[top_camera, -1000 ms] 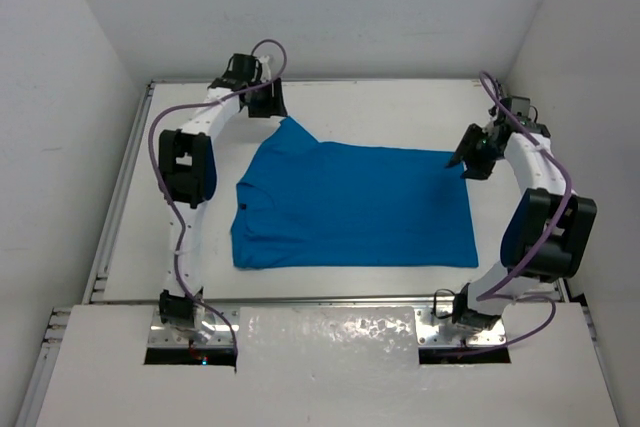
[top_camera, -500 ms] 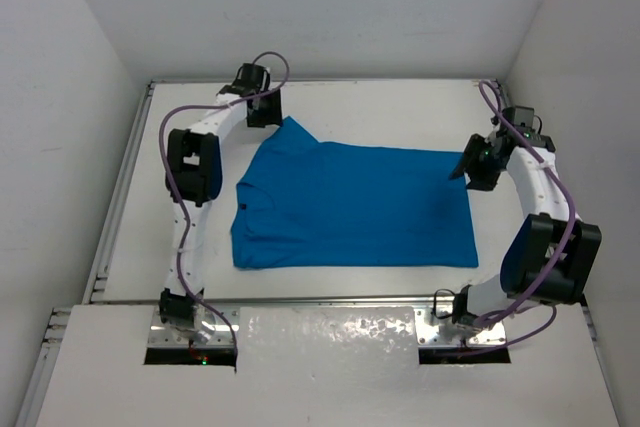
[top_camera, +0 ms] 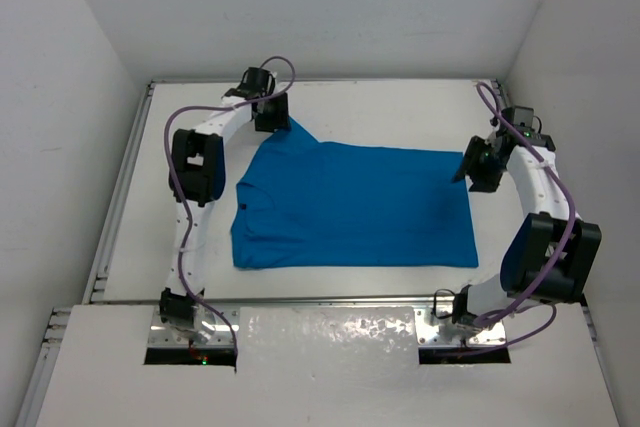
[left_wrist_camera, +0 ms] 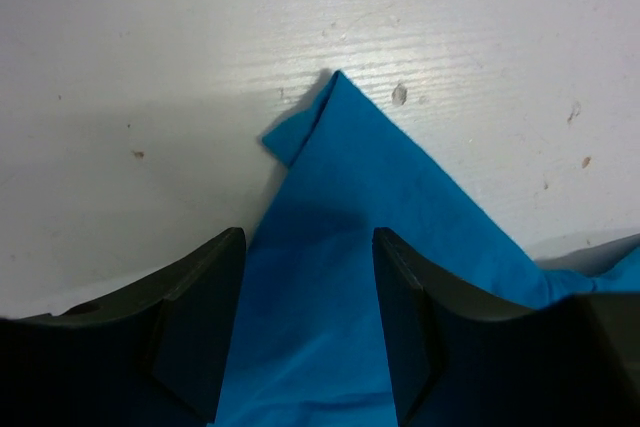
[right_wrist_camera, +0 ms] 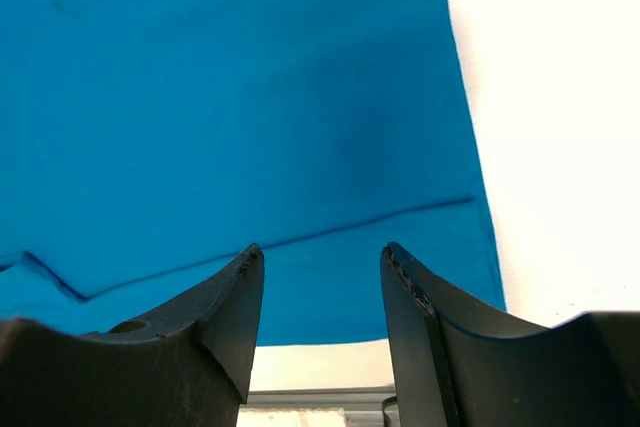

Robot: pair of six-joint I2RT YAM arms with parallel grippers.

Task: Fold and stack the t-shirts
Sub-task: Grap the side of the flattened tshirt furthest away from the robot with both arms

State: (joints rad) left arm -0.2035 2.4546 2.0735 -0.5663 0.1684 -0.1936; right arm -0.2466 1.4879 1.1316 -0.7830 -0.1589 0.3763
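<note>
You have the blue t-shirt [top_camera: 355, 207] lying flat in the middle of the top view on the white table [top_camera: 390, 107], with one sleeve tip [left_wrist_camera: 330, 97] pointing to the upper left. Your left gripper [top_camera: 270, 115] sits over that sleeve, jaws apart, with cloth showing between its fingers [left_wrist_camera: 200, 317] and nothing pinched. Your right gripper [top_camera: 478, 165] is at the shirt's upper right corner, jaws also parted above the cloth.

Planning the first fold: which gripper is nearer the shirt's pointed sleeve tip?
Left. The left gripper sits right at the sleeve tip, at the far-left corner of the shirt, jaws apart. The right gripper is across the shirt, over its far-right hem corner.
</note>
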